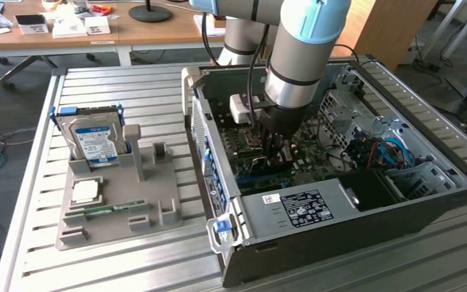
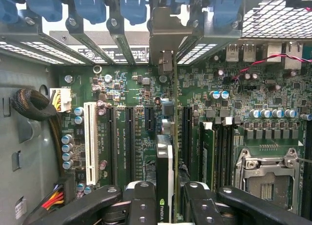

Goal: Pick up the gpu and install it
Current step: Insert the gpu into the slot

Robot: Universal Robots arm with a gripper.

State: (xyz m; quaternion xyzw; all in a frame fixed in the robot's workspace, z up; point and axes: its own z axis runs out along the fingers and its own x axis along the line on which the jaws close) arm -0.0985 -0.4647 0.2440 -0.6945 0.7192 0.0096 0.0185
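Inside PC case [image 1: 396,201], claw [image 2: 165,198] clamped on gpu [image 2: 165,161], card edge-on betw fingers [image 2: 141,203], apparently over motherboard [image 2: 126,88] slot.

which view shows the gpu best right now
The wrist view: the gpu stands edge-on between the gripper fingers, its metal bracket reaching toward the rear slot openings, over the motherboard slots. In the exterior view the arm and gripper inside the computer case hide nearly all of the card.
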